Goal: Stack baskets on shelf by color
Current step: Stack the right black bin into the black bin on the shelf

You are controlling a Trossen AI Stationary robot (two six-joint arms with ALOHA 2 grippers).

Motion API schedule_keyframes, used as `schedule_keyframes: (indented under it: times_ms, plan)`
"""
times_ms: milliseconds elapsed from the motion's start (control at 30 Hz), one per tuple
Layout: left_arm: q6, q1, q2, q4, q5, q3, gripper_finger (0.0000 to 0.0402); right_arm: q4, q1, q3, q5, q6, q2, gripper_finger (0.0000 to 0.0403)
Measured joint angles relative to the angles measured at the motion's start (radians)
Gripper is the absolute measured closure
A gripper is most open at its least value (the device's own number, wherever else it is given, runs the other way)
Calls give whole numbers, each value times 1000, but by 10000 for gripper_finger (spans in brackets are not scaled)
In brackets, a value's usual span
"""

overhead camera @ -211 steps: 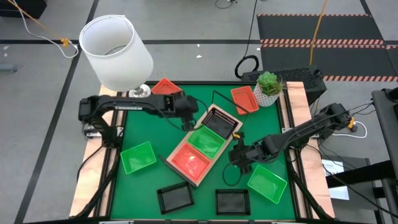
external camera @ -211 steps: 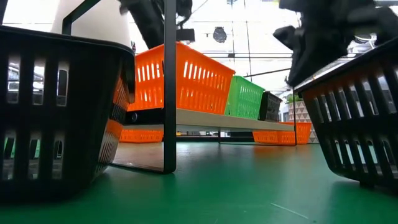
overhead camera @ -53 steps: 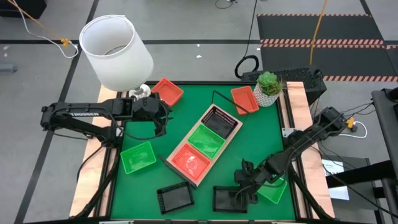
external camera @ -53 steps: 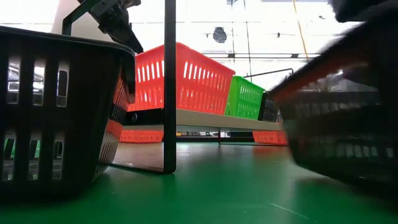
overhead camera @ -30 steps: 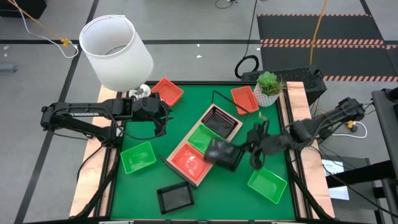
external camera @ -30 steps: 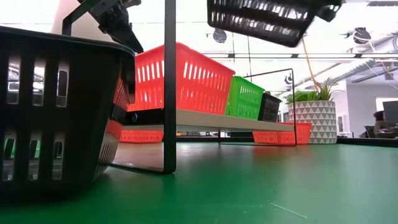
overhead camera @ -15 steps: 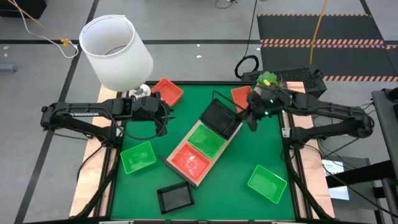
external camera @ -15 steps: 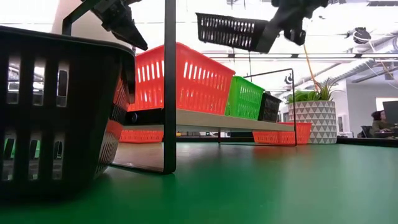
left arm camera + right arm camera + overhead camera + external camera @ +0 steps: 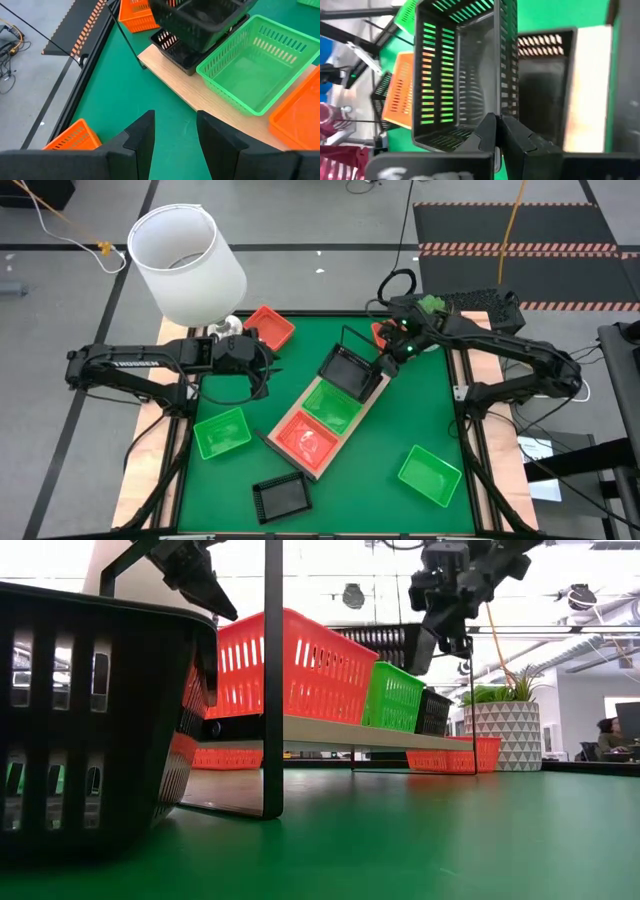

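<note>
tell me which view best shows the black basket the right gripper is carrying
The right wrist view: the carried black basket fills it, its rim pinched by the right gripper. The high view shows it small above the shelf. The low view catches its side; the left wrist view its near side and part of its inside.

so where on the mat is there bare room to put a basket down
The widest bare patch of mat lies between the shelf and the loose green basket near the right front corner. A smaller one sits between the left hand and the shelf. It is crowded at the shelf's far end, where the right hand holds a black basket above the shelved black one.
</note>
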Motion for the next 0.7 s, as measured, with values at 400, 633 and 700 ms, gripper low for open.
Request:
schedule_keyframes:
  times_ms: [400,633,700]
  plan:
    - [2,0,0,0,0,0,254,-45,-26,0,13,-9,5,397]
    - [1,0,0,0,0,0,254,-45,-26,-23,39,8,5,397]
    - [1,0,0,0,0,0,254,-37,-26,-42,39,18,5,397]
